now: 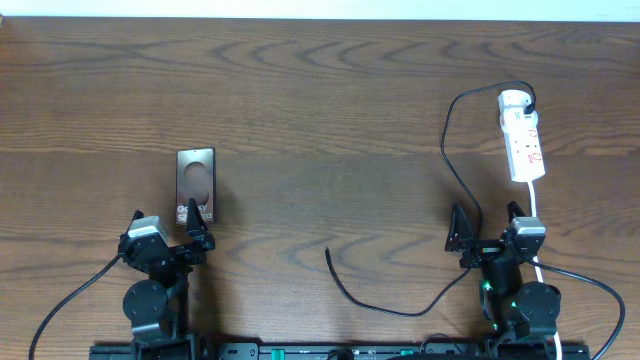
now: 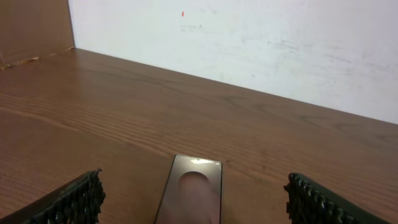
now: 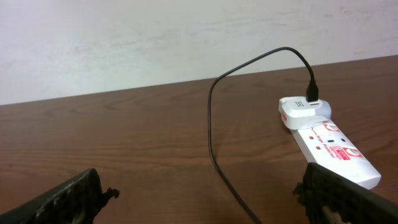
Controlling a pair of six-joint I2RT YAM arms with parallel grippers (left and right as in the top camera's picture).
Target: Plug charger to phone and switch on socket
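Observation:
The phone, a dark brown glossy slab, lies flat at the left of the table, just beyond my left gripper, which is open and empty. In the left wrist view the phone lies between the spread fingers. The white socket strip lies at the far right; it shows in the right wrist view. The black charger cable runs from a white adapter on the strip's far end, past my open, empty right gripper, to its free plug tip on the table. The cable passes between the right fingers.
The strip's white cord runs back toward the right arm's base. A pale wall stands behind the far table edge. Black arm leads trail off both grippers to the near edge.

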